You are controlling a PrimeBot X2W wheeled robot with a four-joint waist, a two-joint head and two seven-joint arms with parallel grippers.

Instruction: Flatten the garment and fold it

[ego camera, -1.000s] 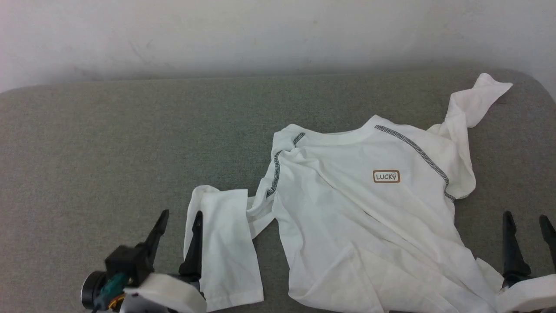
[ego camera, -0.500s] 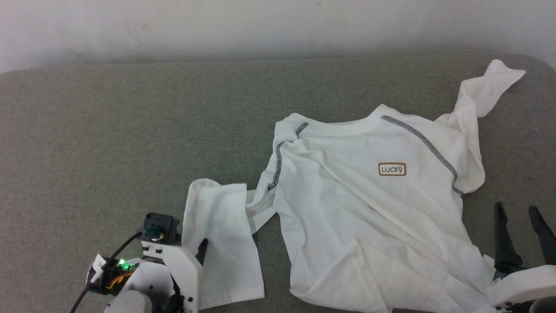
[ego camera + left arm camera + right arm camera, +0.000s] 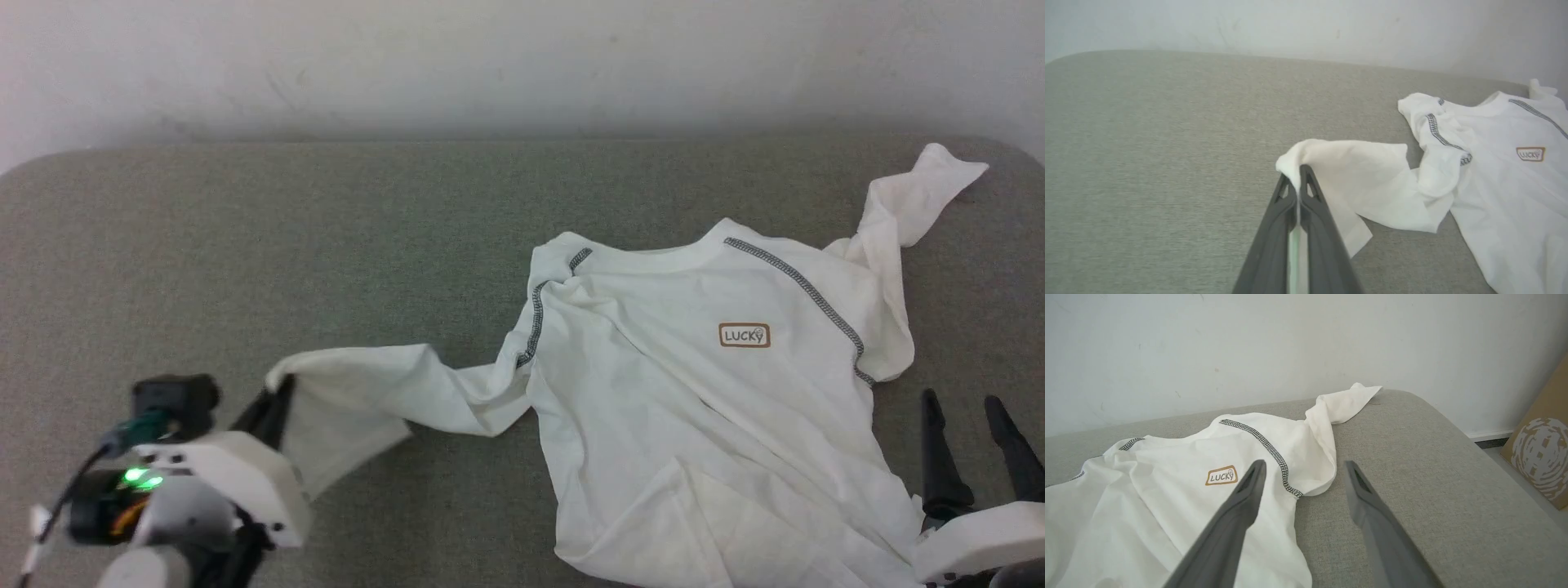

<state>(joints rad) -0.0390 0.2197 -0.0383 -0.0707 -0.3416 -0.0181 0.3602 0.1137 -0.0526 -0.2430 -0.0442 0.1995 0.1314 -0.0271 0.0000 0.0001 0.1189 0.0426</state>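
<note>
The garment [image 3: 694, 392], a white long-sleeved shirt with dark zigzag shoulder seams and a brown "LUCKY" patch [image 3: 744, 336], lies crumpled on the right half of a grey-green cushion [image 3: 326, 245]. Its left sleeve [image 3: 384, 384] stretches out to the left, lifted at the cuff. My left gripper [image 3: 273, 400] is shut on that cuff; in the left wrist view the fingers [image 3: 1310, 196] pinch the white fabric [image 3: 1355, 175]. My right gripper [image 3: 971, 408] stands open at the lower right, just past the shirt's side. The other sleeve [image 3: 906, 204] is twisted toward the back right corner.
A pale wall [image 3: 522, 65] runs behind the cushion. The cushion's rounded right edge [image 3: 1457, 428] drops to the floor, where a cardboard box [image 3: 1539, 453] leans. Bare cushion spreads to the left and back of the shirt.
My left gripper shut on the sleeve cuff and pulled it leftward, unfolding the doubled-over sleeve into a stretched band. The right gripper stayed open in place.
</note>
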